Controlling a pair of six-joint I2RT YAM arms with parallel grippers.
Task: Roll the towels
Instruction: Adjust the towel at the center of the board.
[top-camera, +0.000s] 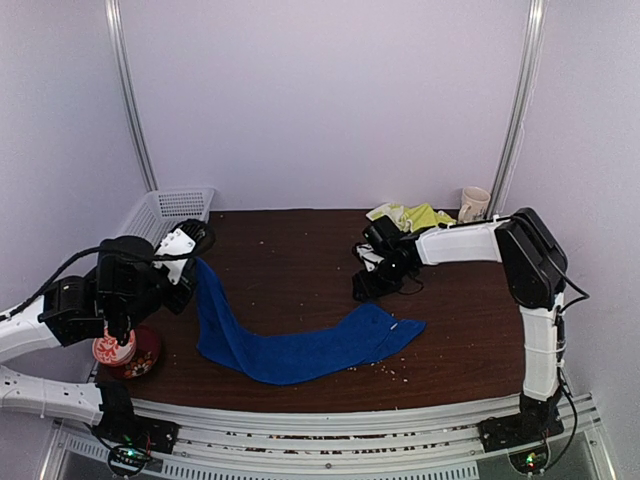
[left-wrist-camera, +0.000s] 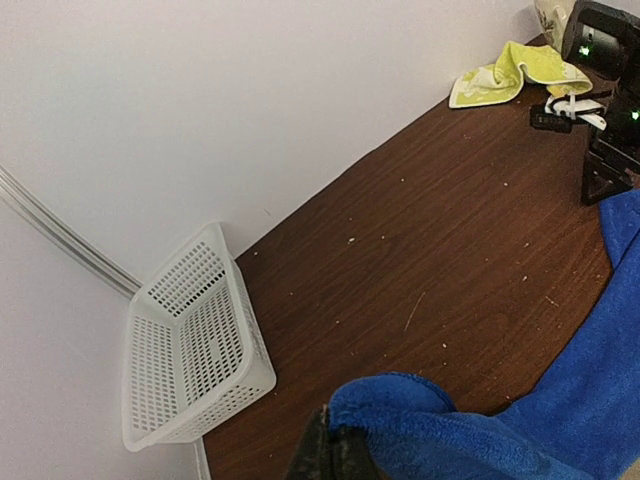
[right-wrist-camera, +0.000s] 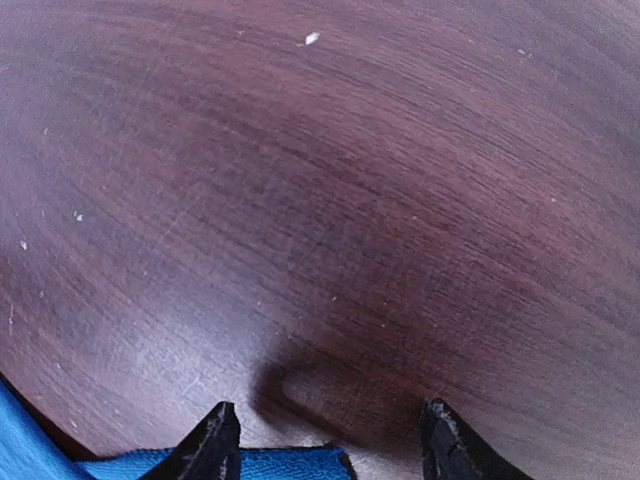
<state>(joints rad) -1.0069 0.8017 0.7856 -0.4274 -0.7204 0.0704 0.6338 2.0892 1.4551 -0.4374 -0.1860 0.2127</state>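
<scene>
The blue towel (top-camera: 300, 350) lies stretched across the front of the table, its left end lifted off the surface. My left gripper (top-camera: 190, 262) is shut on that raised corner; in the left wrist view the dark fingertips (left-wrist-camera: 318, 455) pinch a fold of blue towel (left-wrist-camera: 470, 435). Over the towel's right end my right gripper (top-camera: 363, 287) points down with its jaws apart. In the right wrist view my right gripper (right-wrist-camera: 330, 445) is open, with a blue towel edge (right-wrist-camera: 270, 465) low between the fingers. The yellow-green towel (top-camera: 410, 215) lies crumpled at the back right, also visible in the left wrist view (left-wrist-camera: 515, 70).
A white perforated basket (top-camera: 165, 210) leans at the back left corner (left-wrist-camera: 190, 340). A pale mug (top-camera: 474, 203) stands beside the yellow-green towel. A red patterned cup on a dark bowl (top-camera: 125, 350) sits at the front left, under the left arm. Crumbs dot the brown tabletop (top-camera: 290, 265).
</scene>
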